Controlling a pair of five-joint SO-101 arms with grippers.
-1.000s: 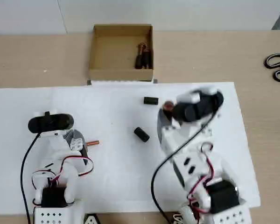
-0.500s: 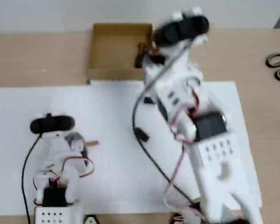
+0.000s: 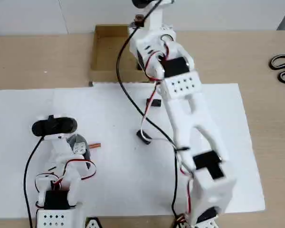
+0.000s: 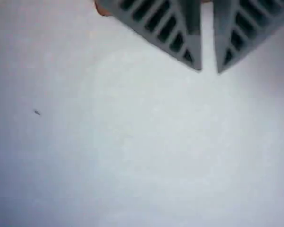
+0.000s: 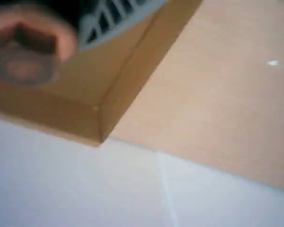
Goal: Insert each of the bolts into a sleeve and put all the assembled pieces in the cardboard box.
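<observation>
Wood-toned surface (image 3: 38,57) runs under a white paper sheet (image 3: 114,180) in the high view, a pale backdrop (image 3: 38,14) beyond it and scissors (image 3: 282,68) at the far right. We see the right arm (image 3: 190,118) stretched across the sheet to the cardboard box (image 3: 109,52), an assembled piece (image 3: 138,19) at its tip. A loose sleeve (image 3: 153,102) and a second sleeve (image 3: 142,136) lie on the sheet beside that arm. The left arm (image 3: 57,161) sits folded at the sheet's left, a bolt (image 3: 95,145) poking out beside its tip.

In the left wrist view, the left fingers (image 4: 161,28) are pressed almost together, paper showing through the thin slit; a copper edge of the bolt (image 4: 101,6) sits at one finger's outer side.

In the right wrist view, the right fingers (image 5: 118,16) pinch the assembled piece (image 5: 23,52), its copper head above the floor of the cardboard box (image 5: 52,116) near a corner.
</observation>
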